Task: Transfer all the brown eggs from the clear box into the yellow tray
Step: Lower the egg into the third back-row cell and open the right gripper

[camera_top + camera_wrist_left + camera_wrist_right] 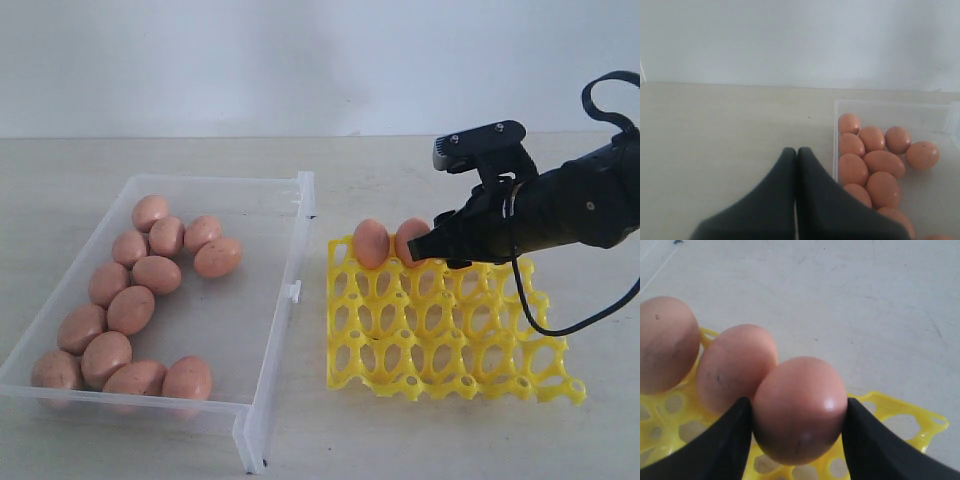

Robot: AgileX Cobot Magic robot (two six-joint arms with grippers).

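Observation:
Several brown eggs [131, 309] lie loose in the clear box [290, 262] on the left, also seen from the left wrist as eggs [883, 162] behind the box wall [834, 142]. The yellow tray [450, 345] sits to the right, with two eggs [371, 243] standing in its back row. My right gripper [435, 248] hangs over that row beside them, shut on a third brown egg [800, 390] held between its black fingers [725, 440] just above a cup. My left gripper [797, 150] is shut and empty, over bare table just outside the box.
The tray's remaining cups [440, 320] show nothing in them. A clip tab [295, 291] sticks out from the box wall facing the tray. A black cable [545, 325] loops from the right arm over the tray's right side.

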